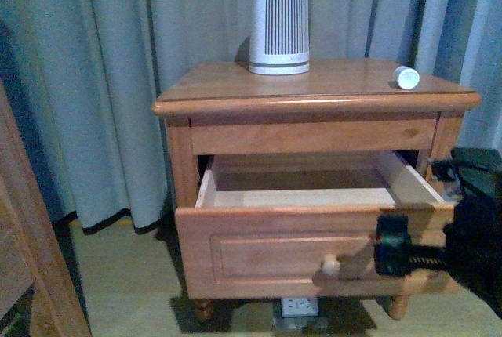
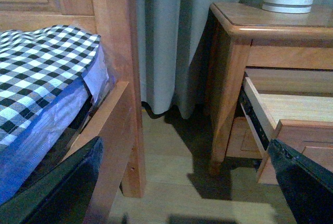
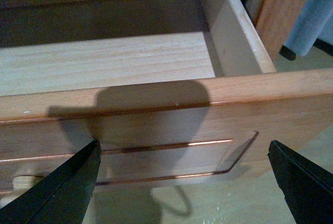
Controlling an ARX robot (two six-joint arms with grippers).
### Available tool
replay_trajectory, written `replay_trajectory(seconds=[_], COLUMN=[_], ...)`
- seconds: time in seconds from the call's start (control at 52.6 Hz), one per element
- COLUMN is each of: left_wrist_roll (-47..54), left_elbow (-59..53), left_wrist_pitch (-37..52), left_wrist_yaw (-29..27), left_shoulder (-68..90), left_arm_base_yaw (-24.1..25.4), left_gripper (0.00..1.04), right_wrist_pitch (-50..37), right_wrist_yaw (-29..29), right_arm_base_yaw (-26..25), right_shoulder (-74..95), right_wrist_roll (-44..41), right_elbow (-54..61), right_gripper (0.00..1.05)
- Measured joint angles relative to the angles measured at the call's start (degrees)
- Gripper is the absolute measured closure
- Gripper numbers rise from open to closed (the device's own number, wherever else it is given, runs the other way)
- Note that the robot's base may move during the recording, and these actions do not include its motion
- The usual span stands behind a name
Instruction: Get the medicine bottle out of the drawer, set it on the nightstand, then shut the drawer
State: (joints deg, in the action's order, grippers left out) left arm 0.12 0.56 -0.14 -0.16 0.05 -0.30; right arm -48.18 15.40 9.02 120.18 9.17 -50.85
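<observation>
The medicine bottle (image 1: pixel 406 77) is seen lying on its side on the nightstand (image 1: pixel 235 86) top, near the right front corner and well apart from the white ribbed device (image 1: pixel 280 22) standing at the back. The drawer (image 1: pixel 314 252) below is pulled out, and its pale interior is shown bare in the right wrist view. The placing step is therefore judged done, and the closing of the drawer is the step in hand.

The right gripper (image 3: pixel 182 187) is held spread wide and empty in front of the drawer front, to the right of the small round knob (image 1: pixel 331 266). The left gripper (image 2: pixel 187 187) is also seen wide and empty, off beside the bed frame (image 2: pixel 117 78). For the next move, a flat, level push against the front panel is called for, so that the drawer is slid in squarely.
</observation>
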Motion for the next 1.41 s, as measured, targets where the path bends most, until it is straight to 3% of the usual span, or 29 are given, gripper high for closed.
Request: replay_trajectory(seconds=[0.38, 0.703, 1.083, 1.273, 1.406], left_wrist_roll=[0.0, 0.0, 0.0, 0.0, 0.0], left_elbow=[0.0, 0.0, 0.0, 0.0, 0.0], left_wrist_pitch=[0.0, 0.0, 0.0, 0.0, 0.0], left_wrist_yaw=[0.0, 0.0, 0.0, 0.0, 0.0], left_shoulder=[0.0, 0.0, 0.0, 0.0, 0.0], left_arm_base_yaw=[0.0, 0.0, 0.0, 0.0, 0.0], left_gripper=[0.07, 0.07, 0.07, 0.07, 0.07], right_wrist_pitch=[14.32, 14.38, 14.82, 17.2, 29.29], right_wrist_yaw=[2.67, 1.62, -1.53, -2.58, -4.96], right_arm_base_yaw=[-5.07, -5.22, -5.6, -11.21, -16.13], right_shoulder=[10.88, 11.65, -10.88, -35.85, -67.95], right_wrist_roll=[-3.8, -3.93, 0.52, -0.68, -2.86], right_elbow=[-25.03, -26.58, -5.31, 12.76, 25.97], right_gripper=[0.07, 0.07, 0.07, 0.07, 0.07])
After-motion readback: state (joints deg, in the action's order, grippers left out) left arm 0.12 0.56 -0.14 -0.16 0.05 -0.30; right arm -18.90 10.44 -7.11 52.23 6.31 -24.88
